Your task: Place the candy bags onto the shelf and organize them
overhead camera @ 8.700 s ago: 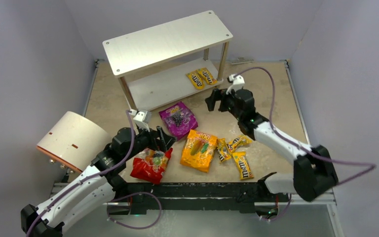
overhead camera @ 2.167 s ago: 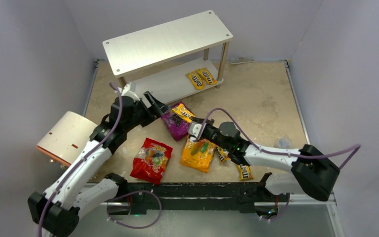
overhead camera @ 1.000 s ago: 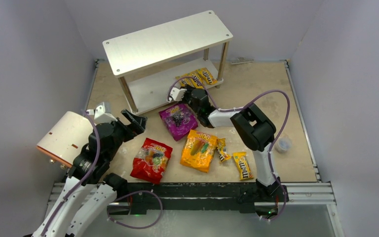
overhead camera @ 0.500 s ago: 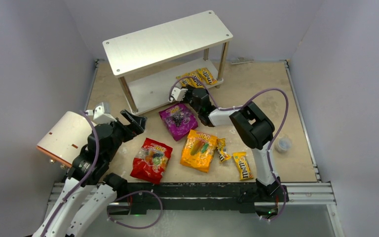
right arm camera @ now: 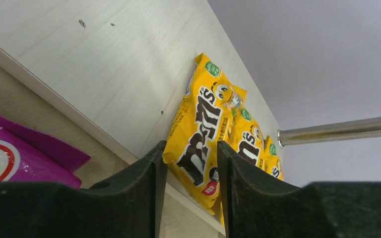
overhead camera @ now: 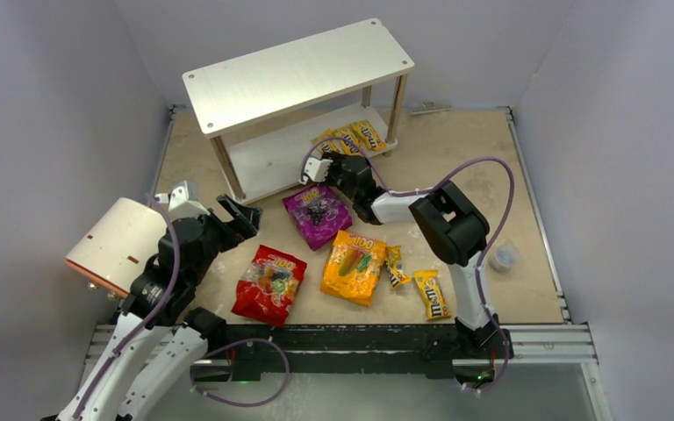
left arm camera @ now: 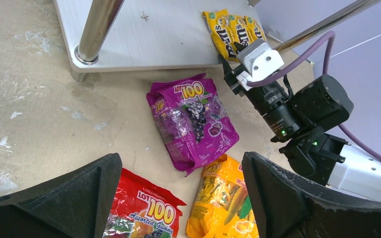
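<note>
Right arm (overhead camera: 377,206) is laying a yellow packet (right arm camera: 198,129) beside others (right arm camera: 252,144) on the lower board (right arm camera: 104,59) of the shelf (overhead camera: 298,70), its jaws' grip unclear; left arm (overhead camera: 184,254) is hovering, jaws wide open.

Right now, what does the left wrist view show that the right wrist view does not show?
Only left wrist: the red bag, the orange bag, the right arm and the open left gripper. Only right wrist: the right gripper up close, its jaws on either side of one packet. Both: the purple bag and the packets on the shelf.
</note>
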`<action>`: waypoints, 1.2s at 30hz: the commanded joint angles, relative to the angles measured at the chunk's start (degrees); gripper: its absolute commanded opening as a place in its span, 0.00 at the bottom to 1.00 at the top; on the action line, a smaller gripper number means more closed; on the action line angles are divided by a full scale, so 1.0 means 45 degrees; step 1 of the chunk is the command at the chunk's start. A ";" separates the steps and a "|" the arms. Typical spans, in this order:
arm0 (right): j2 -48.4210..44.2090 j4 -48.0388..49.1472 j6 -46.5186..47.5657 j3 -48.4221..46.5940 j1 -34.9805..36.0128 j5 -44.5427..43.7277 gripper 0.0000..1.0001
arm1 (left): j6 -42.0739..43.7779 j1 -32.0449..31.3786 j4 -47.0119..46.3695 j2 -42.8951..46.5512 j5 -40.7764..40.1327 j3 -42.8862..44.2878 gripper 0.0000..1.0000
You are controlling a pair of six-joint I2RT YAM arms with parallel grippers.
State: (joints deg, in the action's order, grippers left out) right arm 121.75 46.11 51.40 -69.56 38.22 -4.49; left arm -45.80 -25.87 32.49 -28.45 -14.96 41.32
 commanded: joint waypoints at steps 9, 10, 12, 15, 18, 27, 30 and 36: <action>-0.1896 -0.1928 -0.1553 0.0077 -0.0016 0.2094 0.98 | 0.0215 0.0074 -0.0169 -0.0040 -0.0005 0.0134 0.98; -0.2117 -0.1833 -0.1797 0.0205 -0.0016 0.2219 0.99 | 0.0217 0.0083 -0.0167 -0.0028 0.0003 0.0134 0.98; -0.2637 -0.1545 -0.2413 0.0547 -0.0016 0.2448 0.99 | 0.0217 0.0079 -0.0164 -0.0042 0.0021 0.0119 0.98; -0.3556 -0.0779 -0.3586 0.1264 -0.0016 0.2536 0.99 | 0.0270 0.0084 -0.0195 -0.0032 0.0088 0.0105 0.98; -0.4732 0.0044 -0.4868 0.2228 -0.0016 0.2415 0.99 | 0.0328 0.0084 -0.0228 -0.0020 0.0203 0.0095 0.98; -0.8409 0.0481 -1.0383 0.5538 -0.0014 -0.2481 0.99 | 0.0526 0.0084 -0.0597 -0.0130 0.0745 -0.0047 0.99; -0.9565 -0.1430 -1.2733 0.5994 -0.0049 -0.4294 0.99 | 0.0530 0.0069 -0.0745 -0.0297 0.0907 -0.0136 0.99; -1.1550 -0.5143 -1.5460 0.6700 -0.0094 -0.4930 0.99 | 0.0530 0.0069 -0.1111 -0.0721 0.1292 -0.0248 0.99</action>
State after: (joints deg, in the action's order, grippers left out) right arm 75.26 34.15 -5.30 -42.04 38.06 -21.15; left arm -44.73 -25.87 30.79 -30.74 -11.07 41.32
